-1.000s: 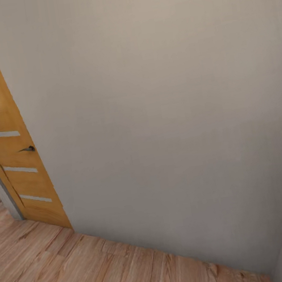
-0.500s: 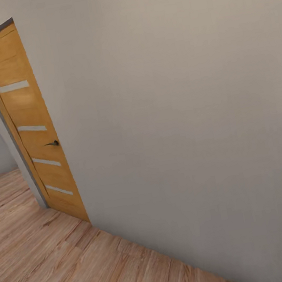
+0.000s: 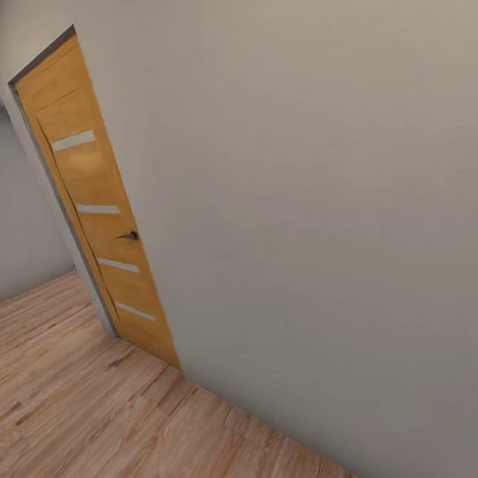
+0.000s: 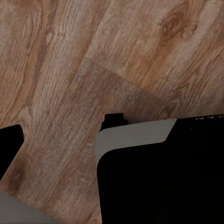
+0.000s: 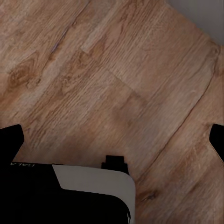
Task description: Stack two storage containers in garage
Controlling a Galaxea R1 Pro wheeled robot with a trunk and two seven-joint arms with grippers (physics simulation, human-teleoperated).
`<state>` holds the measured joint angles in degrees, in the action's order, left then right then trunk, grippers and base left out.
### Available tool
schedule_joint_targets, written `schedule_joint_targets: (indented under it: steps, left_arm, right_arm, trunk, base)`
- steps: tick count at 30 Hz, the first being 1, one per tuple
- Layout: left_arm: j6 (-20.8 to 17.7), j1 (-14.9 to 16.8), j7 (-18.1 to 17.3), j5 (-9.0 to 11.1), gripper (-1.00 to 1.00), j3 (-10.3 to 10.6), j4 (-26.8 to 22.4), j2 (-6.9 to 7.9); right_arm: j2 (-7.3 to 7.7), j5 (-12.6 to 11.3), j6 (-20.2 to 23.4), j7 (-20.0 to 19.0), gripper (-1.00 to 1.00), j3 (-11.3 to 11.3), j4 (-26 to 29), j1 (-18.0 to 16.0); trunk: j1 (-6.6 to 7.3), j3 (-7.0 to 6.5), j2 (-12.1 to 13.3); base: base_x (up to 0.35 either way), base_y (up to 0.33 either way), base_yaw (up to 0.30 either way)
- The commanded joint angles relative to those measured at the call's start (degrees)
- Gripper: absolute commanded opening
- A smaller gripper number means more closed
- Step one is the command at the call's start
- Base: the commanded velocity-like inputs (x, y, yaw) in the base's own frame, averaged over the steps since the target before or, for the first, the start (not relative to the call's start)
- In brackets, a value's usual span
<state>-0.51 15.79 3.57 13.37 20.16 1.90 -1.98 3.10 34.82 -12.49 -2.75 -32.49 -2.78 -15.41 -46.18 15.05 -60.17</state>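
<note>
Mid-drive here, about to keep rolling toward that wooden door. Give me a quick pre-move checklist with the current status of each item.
1. Door leaf against its frame, not swung aside: not ok for driving through.
2. Door handle in sight on the leaf's wall-side edge: ok.
3. Wood-plank floor between the robot and the door shows no obstacles: ok.
4. Grey wall runs close along the right of the head view; clearance: cannot tell.
5. Left gripper fingers apart, only floor between them, carrying nothing: ok.
6. Right gripper fingers apart over bare planks, carrying nothing: ok.
</note>
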Motion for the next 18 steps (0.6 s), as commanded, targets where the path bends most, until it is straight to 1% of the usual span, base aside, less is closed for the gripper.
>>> schedule_joint_targets:
  steps: [1,11,18]
  left_arm:
    - [0.0,0.1,0.1,0.5,1.0,0.5,0.1,-0.04]
    - [-0.1,0.1,0.1,0.5,1.0,0.5,0.1,-0.04]
    - [-0.1,0.1,0.1,0.4,1.0,0.6,0.1,-0.07]
  right_arm:
    - [0.07,0.0,-0.3,-0.1,1.0,-0.4,-0.2,-0.1]
    - [0.07,0.1,-0.3,-0.1,1.0,-0.4,-0.2,-0.1]
    - [0.07,0.1,-0.3,-0.1,1.0,-0.4,-0.2,-0.1]
  trunk:
    - [-0.03,0.07,0.0]
    - [-0.03,0.07,0.0]
    - [-0.03,0.07,0.0]
  base:
    - [0.198,0.0,0.292]
    - [0.19,0.0,0.292]
    - [0.029,0.0,0.292]
